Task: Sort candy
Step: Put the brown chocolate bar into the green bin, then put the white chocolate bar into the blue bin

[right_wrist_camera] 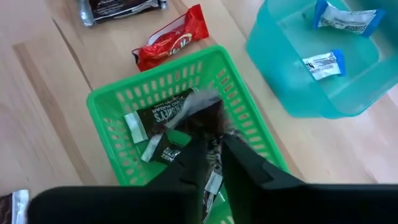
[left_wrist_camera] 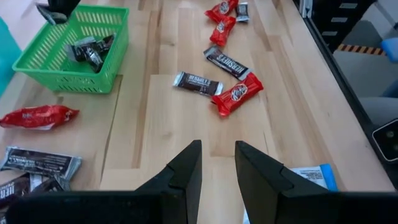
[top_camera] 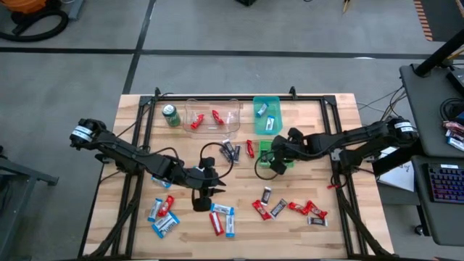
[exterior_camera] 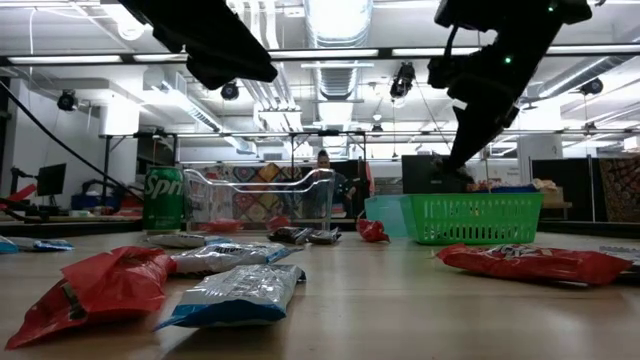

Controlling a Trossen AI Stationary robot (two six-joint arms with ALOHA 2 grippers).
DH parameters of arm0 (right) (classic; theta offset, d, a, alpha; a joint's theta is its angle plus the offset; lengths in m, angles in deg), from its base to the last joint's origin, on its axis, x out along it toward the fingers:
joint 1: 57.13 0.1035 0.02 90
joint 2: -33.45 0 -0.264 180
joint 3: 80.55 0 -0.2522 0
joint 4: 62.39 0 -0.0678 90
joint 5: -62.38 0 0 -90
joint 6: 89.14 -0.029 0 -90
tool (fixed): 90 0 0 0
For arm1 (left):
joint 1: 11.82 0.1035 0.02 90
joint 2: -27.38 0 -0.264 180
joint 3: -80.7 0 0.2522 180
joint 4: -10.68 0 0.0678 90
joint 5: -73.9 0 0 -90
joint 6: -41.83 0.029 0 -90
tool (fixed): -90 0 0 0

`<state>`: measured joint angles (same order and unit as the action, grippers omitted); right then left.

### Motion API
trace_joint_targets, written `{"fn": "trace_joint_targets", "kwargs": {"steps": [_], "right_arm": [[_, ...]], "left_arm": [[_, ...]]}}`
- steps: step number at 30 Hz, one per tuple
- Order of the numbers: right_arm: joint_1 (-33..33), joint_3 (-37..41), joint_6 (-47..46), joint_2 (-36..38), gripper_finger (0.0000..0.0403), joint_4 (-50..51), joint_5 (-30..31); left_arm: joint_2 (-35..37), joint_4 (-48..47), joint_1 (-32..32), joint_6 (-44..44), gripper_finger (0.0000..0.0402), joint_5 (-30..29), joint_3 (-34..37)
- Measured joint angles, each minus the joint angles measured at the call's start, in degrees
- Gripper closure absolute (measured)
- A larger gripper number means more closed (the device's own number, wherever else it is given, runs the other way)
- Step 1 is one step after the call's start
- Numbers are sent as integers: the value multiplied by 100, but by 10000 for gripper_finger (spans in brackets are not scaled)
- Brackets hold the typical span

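Red candy [exterior_camera: 85, 290] lies nearest on the tabletop [top_camera: 290, 232]. Right end effector [right_wrist_camera: 211, 146] hovers over the green basket [right_wrist_camera: 118, 99], fingers nearly together. Left end effector [left_wrist_camera: 217, 165], at six o'clock, is slightly spread.

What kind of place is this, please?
Probably a robotics lab or workshop: exposed ceiling ducts, a side desk with a keyboard, and a wooden table with two robot arms.
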<state>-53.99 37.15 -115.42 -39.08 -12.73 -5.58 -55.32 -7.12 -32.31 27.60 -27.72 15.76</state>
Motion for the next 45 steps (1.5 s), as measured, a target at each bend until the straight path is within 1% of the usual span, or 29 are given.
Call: {"fn": "trace_joint_targets", "kwargs": {"steps": [7, 12, 19, 23, 26, 28, 30, 33, 38, 42, 45], "right_arm": [[2, -16, -14, 0, 289, -58, 0], [33, -87, -15, 2, 257, -97, -5], [189, -96, -14, 4, 259, -265, -18], [258, -96, 13, 4, 263, -331, -22], [264, -96, 52, 4, 264, -380, -161], [264, -96, 56, 4, 262, -382, -171], [264, -96, 58, 4, 260, -387, -167], [262, -96, 92, 4, 256, -443, -167], [262, -96, 155, 4, 255, -537, -169], [262, -96, 152, 4, 255, -539, -169], [262, -96, 150, 4, 255, -547, -169]], "left_arm": [[-2, -49, 0, -182, 322, 0, 0], [-6, -237, 0, -241, 322, 0, 0], [-7, -578, 0, -299, 322, 0, -20], [-7, -1429, 0, -394, 322, 4, -117], [-7, -2052, 0, -386, 322, -2, -140], [-7, -2286, 2, -307, 322, -124, -119], [-7, -2437, 1, -230, 322, -394, -94], [-7, -2570, 2, -11, 322, -742, -57], [-4, -2546, 42, 234, 319, -798, 78], [-4, -2523, 130, 279, 302, -798, 458], [-4, -2144, 238, 279, 284, -796, 861]]}}
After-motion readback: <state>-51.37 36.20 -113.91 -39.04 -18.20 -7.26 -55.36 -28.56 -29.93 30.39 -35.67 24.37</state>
